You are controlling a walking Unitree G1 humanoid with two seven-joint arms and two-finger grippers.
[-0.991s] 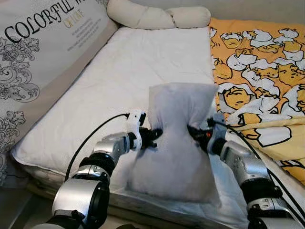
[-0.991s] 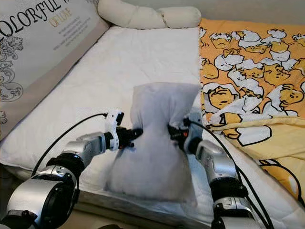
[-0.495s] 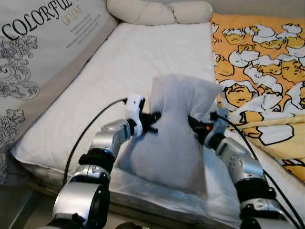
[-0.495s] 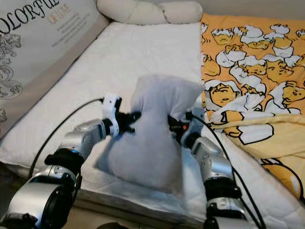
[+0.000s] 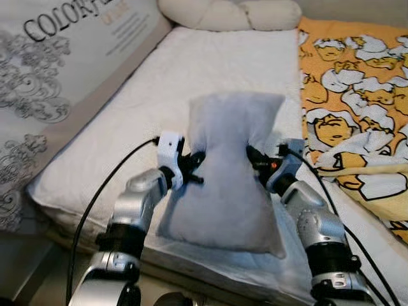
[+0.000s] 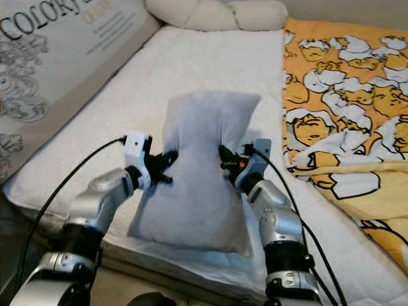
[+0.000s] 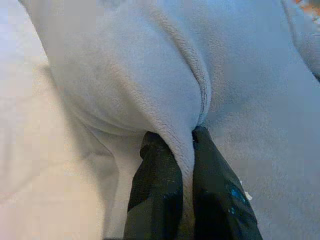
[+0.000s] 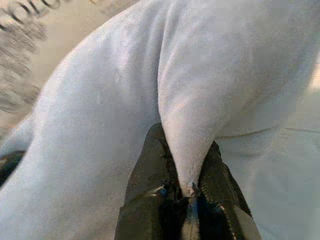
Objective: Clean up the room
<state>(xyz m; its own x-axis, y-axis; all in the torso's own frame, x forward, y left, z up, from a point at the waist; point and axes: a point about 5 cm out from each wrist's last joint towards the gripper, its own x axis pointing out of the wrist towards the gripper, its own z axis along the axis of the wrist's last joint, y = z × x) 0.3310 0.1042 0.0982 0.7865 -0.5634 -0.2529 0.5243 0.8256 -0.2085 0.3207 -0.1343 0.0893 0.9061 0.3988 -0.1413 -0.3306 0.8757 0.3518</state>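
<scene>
Grey pillow [image 5: 223, 178] sits near the front edge of the bed [image 5: 159, 102], pinched at mid-height from both sides. Left gripper [image 5: 191, 167] jaws clamped on a fold of its left edge, right gripper [image 5: 255, 162] jaws clamped on the right edge. Beyond: orange cartoon blanket [image 5: 350, 95] on the right, cream bolster [image 5: 229, 13] at the head, printed panel [image 5: 57, 70] along the left.

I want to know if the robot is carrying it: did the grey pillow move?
Yes. The grey pillow, pinched by the left gripper and right gripper, swung back upright and left, away from the orange blanket.
</scene>
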